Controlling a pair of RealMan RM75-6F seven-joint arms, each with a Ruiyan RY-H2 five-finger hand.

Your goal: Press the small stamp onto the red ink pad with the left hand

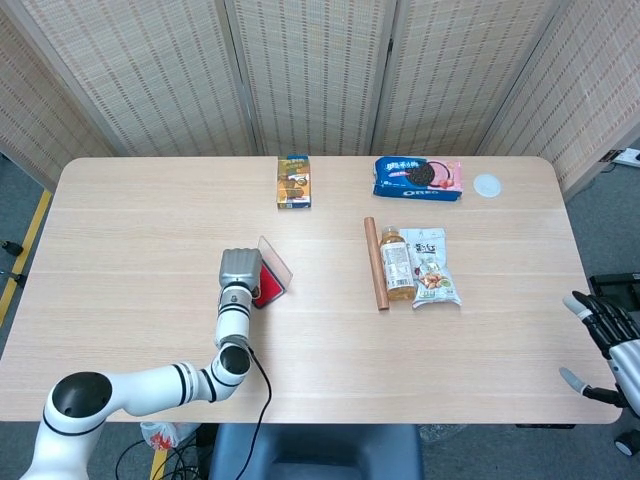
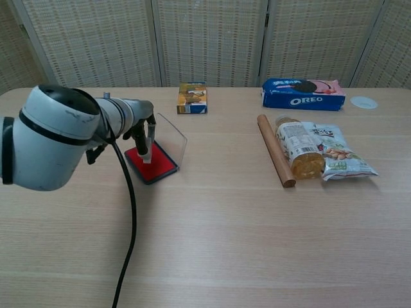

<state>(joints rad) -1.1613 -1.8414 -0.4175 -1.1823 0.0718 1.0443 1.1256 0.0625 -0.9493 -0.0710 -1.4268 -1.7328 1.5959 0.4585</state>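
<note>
The red ink pad [image 2: 156, 164] lies open on the table's left half, its clear lid [image 2: 173, 135] standing up behind it. My left hand [image 2: 141, 126] pinches the small white stamp [image 2: 146, 153] and holds it upright with its foot down on the red surface. From above, my left hand [image 1: 239, 269] covers most of the ink pad [image 1: 267, 289], and the stamp is hidden there. My right hand [image 1: 605, 333] hangs off the table's near right corner, fingers spread, holding nothing.
A small yellow and blue box [image 1: 293, 181] and an Oreo pack [image 1: 417, 177] lie at the back. A wooden rolling pin [image 1: 375, 264], a bottle [image 1: 396, 264] and a snack bag [image 1: 432, 268] lie right of centre. A white disc [image 1: 487, 185] sits far right.
</note>
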